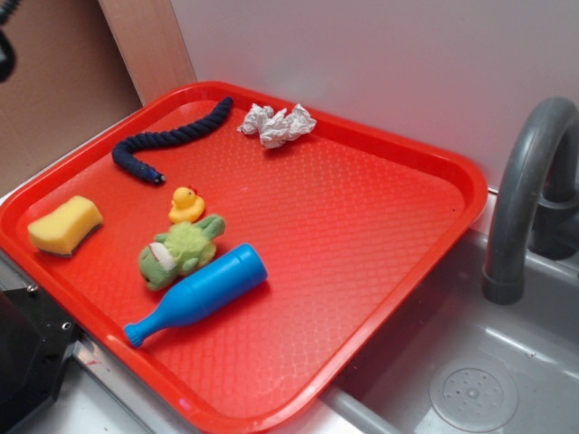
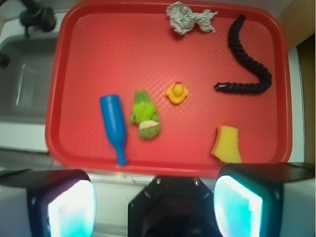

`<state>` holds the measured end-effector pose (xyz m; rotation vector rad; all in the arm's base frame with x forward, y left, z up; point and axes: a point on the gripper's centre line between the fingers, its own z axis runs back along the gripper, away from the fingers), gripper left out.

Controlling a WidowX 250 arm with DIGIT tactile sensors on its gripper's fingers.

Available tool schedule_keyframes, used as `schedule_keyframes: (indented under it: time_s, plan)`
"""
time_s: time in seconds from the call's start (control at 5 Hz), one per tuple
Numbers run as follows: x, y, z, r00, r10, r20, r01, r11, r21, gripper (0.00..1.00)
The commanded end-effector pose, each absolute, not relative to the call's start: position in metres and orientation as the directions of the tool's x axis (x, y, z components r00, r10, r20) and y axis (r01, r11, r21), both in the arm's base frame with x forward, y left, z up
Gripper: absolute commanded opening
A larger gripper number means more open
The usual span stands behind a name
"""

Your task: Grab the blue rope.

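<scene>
The blue rope [image 1: 172, 137] is a dark navy twisted piece lying curved near the far left corner of the red tray [image 1: 380, 199]. From the wrist view the rope [image 2: 249, 59] lies at the upper right, bent into a hook shape. My gripper [image 2: 155, 205] hovers high above the tray's near edge, far from the rope. Its two pads [image 2: 74, 207] stand wide apart with nothing between them. In the exterior view only a dark part of the arm shows at the top left corner; the fingers are out of frame.
On the tray lie a yellow sponge [image 1: 65, 224], a yellow duck [image 1: 185, 205], a green plush toy [image 1: 179, 251], a light blue bottle-shaped toy [image 1: 199, 294] and crumpled white paper [image 1: 276, 122]. A grey sink [image 1: 470, 380] with a faucet [image 1: 529, 190] lies right of the tray.
</scene>
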<state>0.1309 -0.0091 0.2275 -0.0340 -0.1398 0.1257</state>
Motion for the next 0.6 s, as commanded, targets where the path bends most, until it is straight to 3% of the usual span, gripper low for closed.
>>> schedule_keyframes:
  time_s: [0.0, 0.4]
  plan:
    - [0.171, 0.046, 0.193, 0.812, 0.519, 0.267, -0.534, 0.845, -0.021, 1.00]
    - [0.195, 0.078, 0.141, 0.582, 0.749, 0.316, -0.790, 0.613, -0.001, 1.00]
